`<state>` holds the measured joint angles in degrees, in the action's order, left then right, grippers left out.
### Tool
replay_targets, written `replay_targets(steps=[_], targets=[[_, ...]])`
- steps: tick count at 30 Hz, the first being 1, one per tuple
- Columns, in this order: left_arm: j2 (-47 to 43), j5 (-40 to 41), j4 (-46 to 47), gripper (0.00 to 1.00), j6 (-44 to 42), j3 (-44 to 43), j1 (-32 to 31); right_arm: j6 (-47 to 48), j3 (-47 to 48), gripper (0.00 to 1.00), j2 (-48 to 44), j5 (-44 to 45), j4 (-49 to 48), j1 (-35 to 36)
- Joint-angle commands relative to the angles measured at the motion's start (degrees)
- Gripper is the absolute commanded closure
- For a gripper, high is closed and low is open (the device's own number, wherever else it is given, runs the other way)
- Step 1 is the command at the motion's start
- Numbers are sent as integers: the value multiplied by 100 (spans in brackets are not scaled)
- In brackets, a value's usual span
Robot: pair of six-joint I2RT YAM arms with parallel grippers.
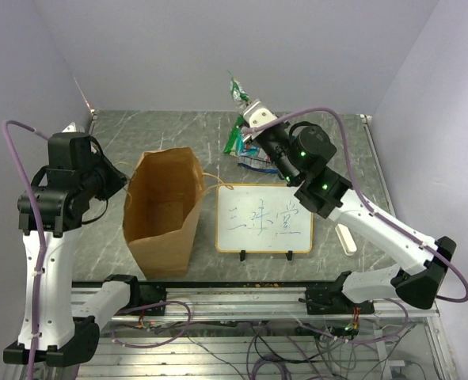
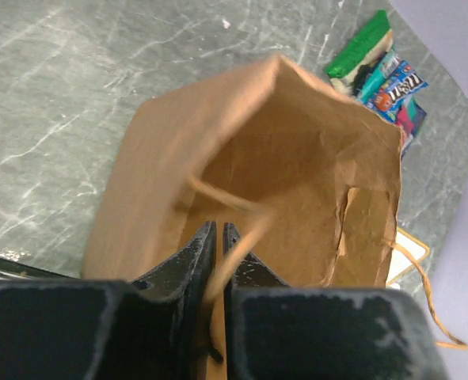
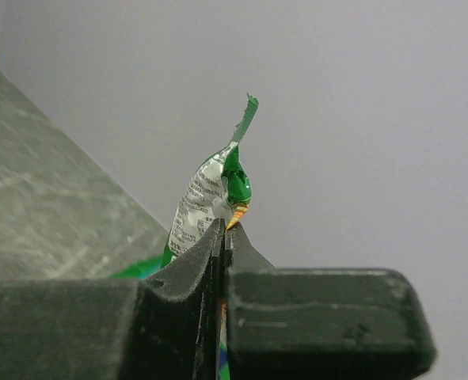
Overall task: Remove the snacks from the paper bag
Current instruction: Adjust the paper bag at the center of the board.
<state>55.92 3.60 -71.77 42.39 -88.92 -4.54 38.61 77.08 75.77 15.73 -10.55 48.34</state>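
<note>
The brown paper bag point(image 1: 164, 210) stands open left of centre. My left gripper point(image 1: 123, 186) is at its left rim; in the left wrist view it point(image 2: 219, 229) is shut on the bag's string handle point(image 2: 237, 237). Only brown paper shows inside the bag point(image 2: 289, 150). My right gripper point(image 1: 248, 109) is raised at the back and is shut on a green packet point(image 1: 237, 87), which sticks up from its jaws in the right wrist view point(image 3: 218, 190). A pile of snacks point(image 1: 241, 146) lies on the table below it: a green packet point(image 2: 362, 46) and blue wrappers point(image 2: 396, 85).
A framed whiteboard point(image 1: 264, 219) with blue writing stands right of the bag. A white eraser block point(image 1: 346, 237) lies to its right. The bag's other string handle point(image 1: 214, 184) hangs toward the whiteboard. Walls close the back and sides.
</note>
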Motion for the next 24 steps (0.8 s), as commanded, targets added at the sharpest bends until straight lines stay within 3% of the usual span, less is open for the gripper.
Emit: replay_targets(steps=[1,6,8,10,13,24], targets=[[-130,504,-282,77,-263,-224,23,179,-285,100,263,-169,-57,-644],[-122,520,-321,55,-496,-459,23,253,-512,100,760,-382,-232,-1156],[-67,568,-371,41,-608,-607,23,381,-587,100,972,-456,-344,-1291],[4,619,-449,21,-716,-808,23,635,-604,100,1225,-445,-396,-1406],[92,636,-524,5,-886,-1049,23,892,-566,100,1574,-416,-448,-1530],[293,638,-660,5,-1245,-1733,23,1951,-477,100,2445,-693,-813,-1844]])
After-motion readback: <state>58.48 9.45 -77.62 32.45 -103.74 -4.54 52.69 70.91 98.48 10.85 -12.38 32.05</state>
